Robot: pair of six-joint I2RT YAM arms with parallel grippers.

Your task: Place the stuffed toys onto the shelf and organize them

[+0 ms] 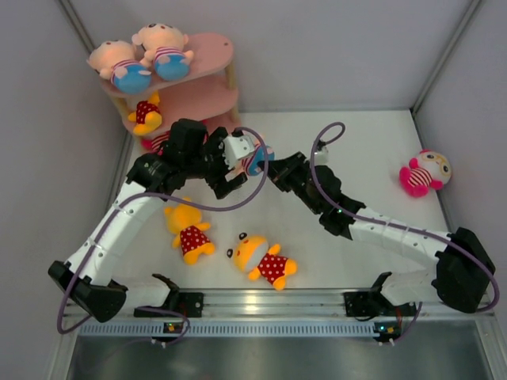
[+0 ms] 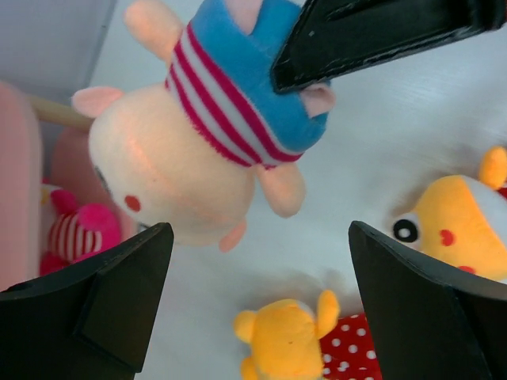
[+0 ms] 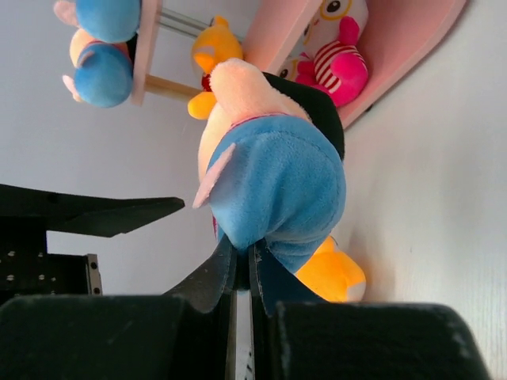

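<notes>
Your right gripper [image 3: 240,265] is clamped on the blue shorts of a boy doll [image 3: 277,174], held just ahead of your left gripper [image 2: 260,233], whose jaws gape wide and grip nothing. Below those jaws lie a yellow bear [image 1: 188,231] and a second bear [image 1: 265,260]. Beyond both grippers stands the pink shelf [image 1: 207,96], with two more boys [image 1: 127,70] on top, a third bear [image 1: 146,115] mid-tier and a pink doll [image 3: 341,67] lowest.

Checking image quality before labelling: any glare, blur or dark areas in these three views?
Top external: sharp, evenly lit, one glare patch on the metal rail. Left wrist: left tool dark and soft-edged, striped doll slightly blurred. Right wrist: right tool out of focus at the bottom, shelf behind fairly sharp.
</notes>
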